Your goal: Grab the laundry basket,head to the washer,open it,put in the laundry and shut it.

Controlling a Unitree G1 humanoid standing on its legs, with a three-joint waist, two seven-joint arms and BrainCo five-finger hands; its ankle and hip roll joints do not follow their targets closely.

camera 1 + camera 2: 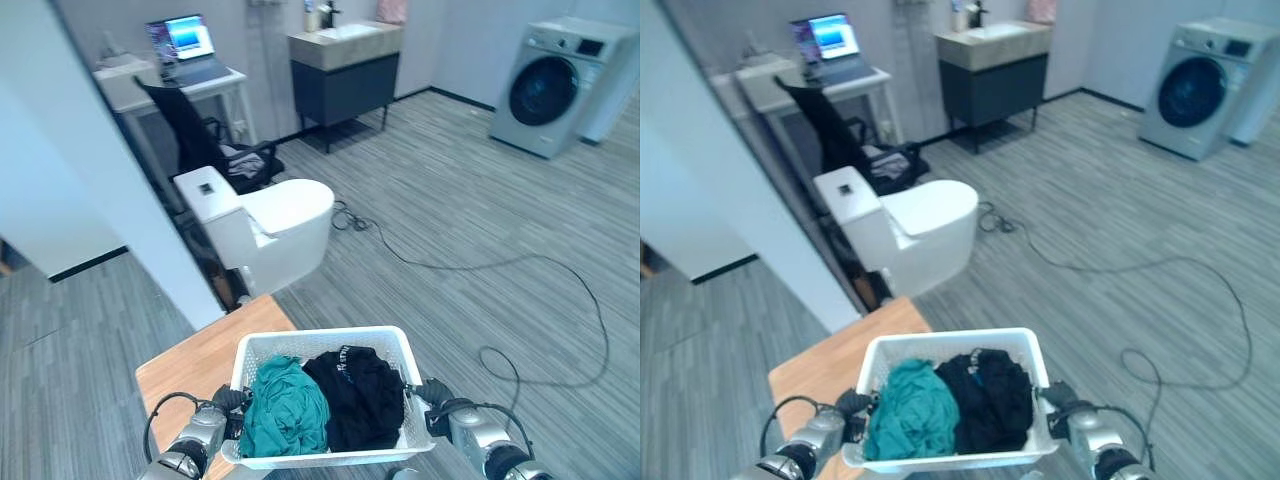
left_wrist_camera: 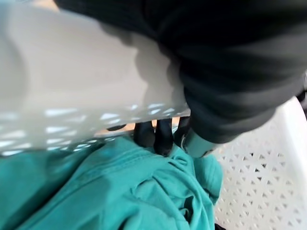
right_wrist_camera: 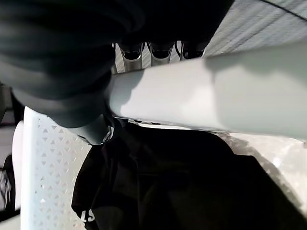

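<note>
The room has a grey plank floor [image 1: 470, 200], with a white toilet [image 1: 270, 225] near the middle, a dark sink cabinet [image 1: 345, 75] at the back wall and the washer [image 1: 555, 85] standing far away at the back right, its round door closed. Close below the camera, a white laundry basket [image 1: 320, 345] sits over the edge of a wooden desk [image 1: 200, 365]; inside it lie a teal garment [image 1: 285, 410] on the left and a black garment [image 1: 360, 395] on the right. The left hand [image 1: 228, 402] is at the left rim of the basket, and in its wrist view the dark-tipped fingers [image 2: 156, 136] are curled over the rim, touching the teal cloth. The right hand [image 1: 432, 392] is at the right rim, with its fingers [image 3: 160, 50] hooked over the white edge in the same way. So the first step, grabbing the basket, seems to be done or almost done (whether the basket is lifted off the desk, I cannot tell). The next move probably calls for keeping both grips tight and level, turning toward the right and walking across the floor to the washer, with care for the black cable [image 1: 560, 270] that lies on the way.
</note>
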